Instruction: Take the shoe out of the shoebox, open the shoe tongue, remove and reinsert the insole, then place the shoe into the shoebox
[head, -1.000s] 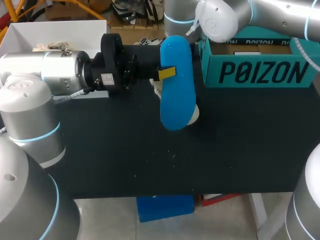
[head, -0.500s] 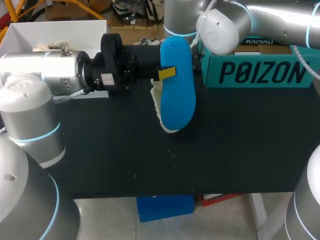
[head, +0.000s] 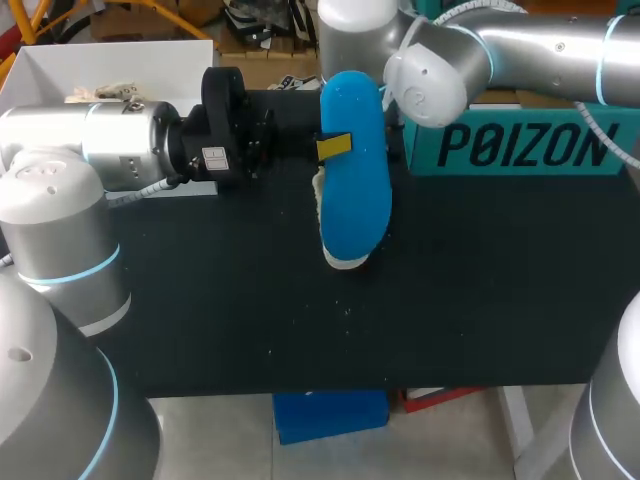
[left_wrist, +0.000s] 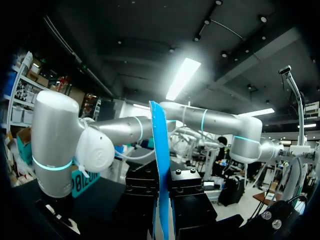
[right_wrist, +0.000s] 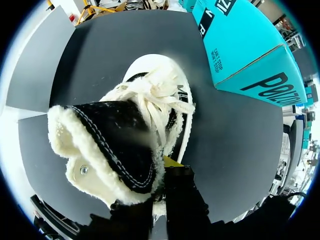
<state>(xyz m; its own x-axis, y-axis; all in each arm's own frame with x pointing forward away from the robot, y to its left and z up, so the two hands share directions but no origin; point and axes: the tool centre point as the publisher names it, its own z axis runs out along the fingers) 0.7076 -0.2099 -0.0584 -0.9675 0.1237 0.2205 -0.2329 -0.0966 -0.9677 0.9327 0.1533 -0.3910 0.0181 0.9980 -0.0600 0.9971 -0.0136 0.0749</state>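
My left gripper (head: 335, 147) is shut on a blue insole (head: 355, 175) and holds it flat above the table; in the left wrist view the insole (left_wrist: 160, 165) stands edge-on between the black fingers of that gripper (left_wrist: 163, 186). Under the insole lies the white shoe (head: 345, 262), mostly hidden. In the right wrist view the shoe (right_wrist: 150, 95) shows white laces, a black tongue (right_wrist: 120, 140) and a fleece lining. My right gripper (right_wrist: 162, 171) is shut on the fleece collar at the shoe's side. The teal shoebox (head: 520, 145) stands at the back right.
A white open box (head: 110, 60) stands at the back left, behind my left arm. My right arm's elbow (head: 430, 80) hangs in front of the shoebox's left end. The teal shoebox (right_wrist: 250, 50) lies ahead of the shoe's toe and to one side.
The right arm has swung left, and the shoe under the insole has turned with it, its heel moving from the insole's right side to below its near end. Left arm and insole stayed still.
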